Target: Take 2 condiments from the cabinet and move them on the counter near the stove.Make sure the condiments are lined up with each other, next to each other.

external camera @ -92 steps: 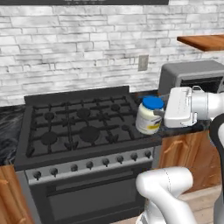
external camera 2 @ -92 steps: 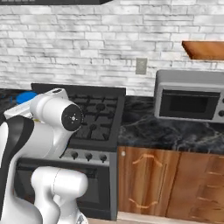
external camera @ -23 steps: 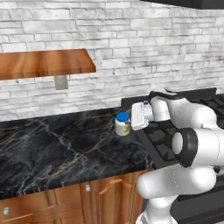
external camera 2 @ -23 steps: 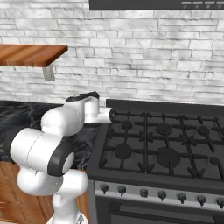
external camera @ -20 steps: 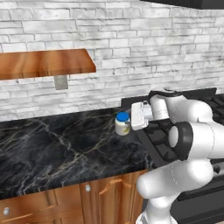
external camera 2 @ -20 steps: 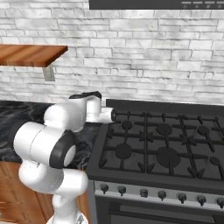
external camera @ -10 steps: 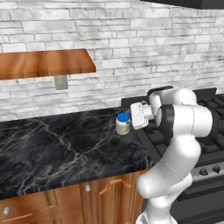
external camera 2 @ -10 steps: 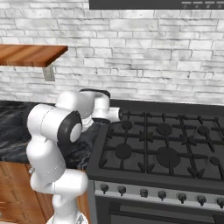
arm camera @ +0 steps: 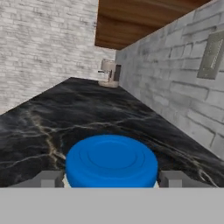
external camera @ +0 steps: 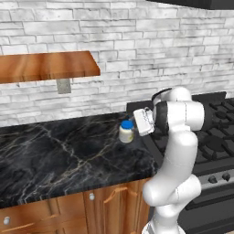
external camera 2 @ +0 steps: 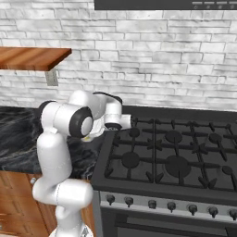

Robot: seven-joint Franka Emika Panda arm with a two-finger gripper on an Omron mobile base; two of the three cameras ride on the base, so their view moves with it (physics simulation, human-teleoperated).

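**Black marble counter beside the stove, jar between the fingers**

Black marble counter [external camera: 68, 155] with pale and golden veins runs along a white brick wall [external camera: 114, 27], above brown wooden drawer units [external camera: 64, 212]. At its right end sits the stove [external camera 2: 171, 157], a black range with raised burner grates. 1 wooden shelf [external camera: 45, 66] hangs on the wall to the left.

1 squat cream-white jar with a blue lid [external camera: 126, 131] stands upright on the counter, just left of the stove's edge and near the wall. The gripper [external camera: 137, 124] reaches in from the right at jar height. In the hand view the blue lid [arm camera: 111, 159] lies between the 2 fingertips [arm camera: 43, 178], which flank it closely; whether they press on the jar or stand just clear cannot be told.

Far along the counter, a small brownish object [arm camera: 109, 72] stands by the wall.
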